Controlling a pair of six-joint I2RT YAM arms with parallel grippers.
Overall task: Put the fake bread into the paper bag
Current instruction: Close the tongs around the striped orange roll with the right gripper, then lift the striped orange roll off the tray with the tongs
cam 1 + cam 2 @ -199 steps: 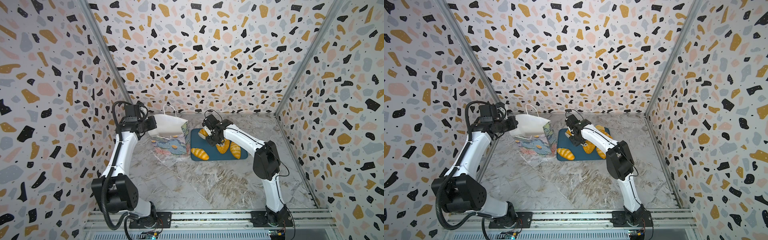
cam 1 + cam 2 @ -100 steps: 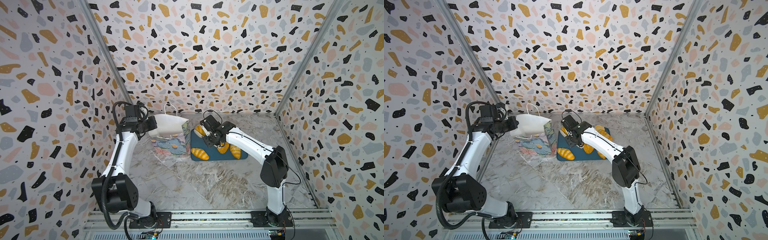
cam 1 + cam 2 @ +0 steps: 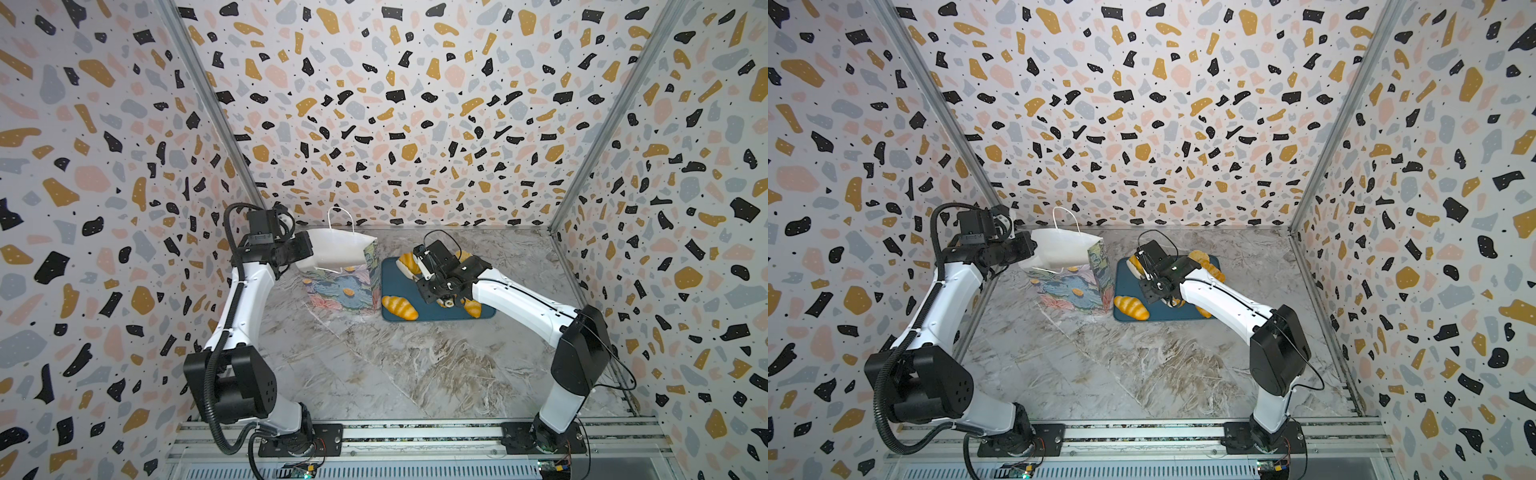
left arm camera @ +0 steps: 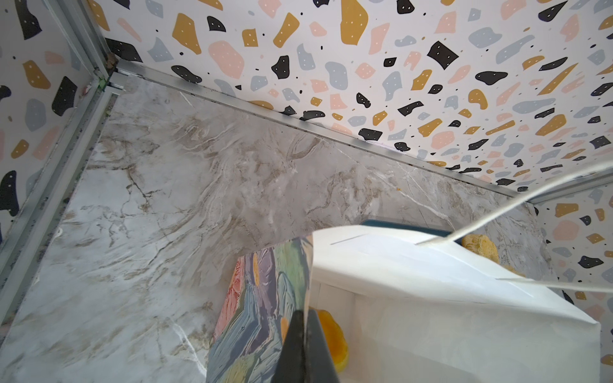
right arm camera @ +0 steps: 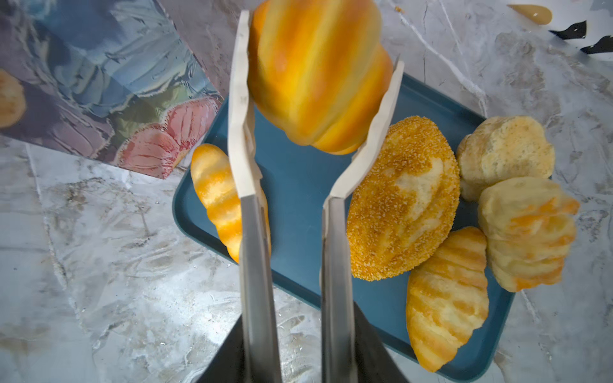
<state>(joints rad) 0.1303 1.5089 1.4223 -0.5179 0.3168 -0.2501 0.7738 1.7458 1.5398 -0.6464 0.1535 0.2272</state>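
Clearest in wrist view: striped roll [image 5: 318, 76] between right jaws

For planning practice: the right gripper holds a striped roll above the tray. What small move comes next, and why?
Probably carry the roll over the paper bag: right gripper grips it clear of the tray; left gripper holds the bag's rim.

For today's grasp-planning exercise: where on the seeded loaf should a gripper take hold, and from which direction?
Probably from above, across the narrow middle of the seeded loaf: an oval lying flat on the tray, one long side open, buns crowding the other.
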